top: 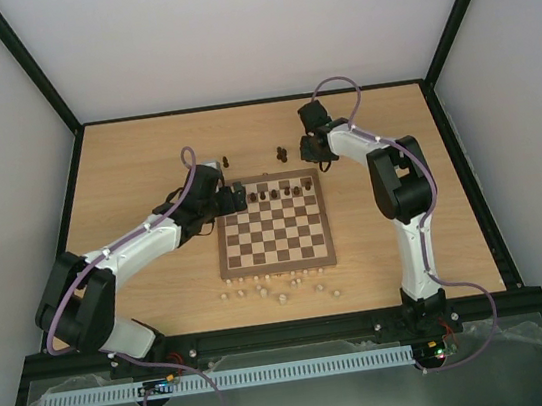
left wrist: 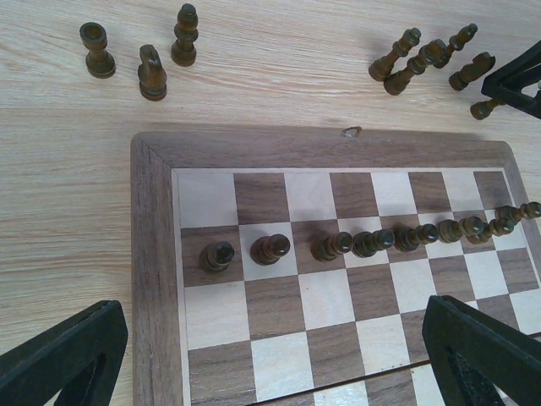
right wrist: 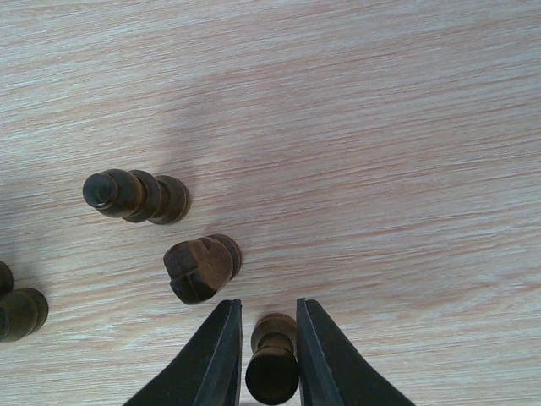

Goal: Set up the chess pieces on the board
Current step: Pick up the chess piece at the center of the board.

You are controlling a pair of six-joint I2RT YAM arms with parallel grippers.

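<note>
A pale wood-grain counter sits inside white walls and a black frame. At left, the left pincer hangs wide open over the far corner of the board. Its view shows the chess pieces lined along one rank, with others loose beyond the border. Pale pieces show only from above. At right, the right pincer is narrowed onto a dark piece on the counter.
</note>
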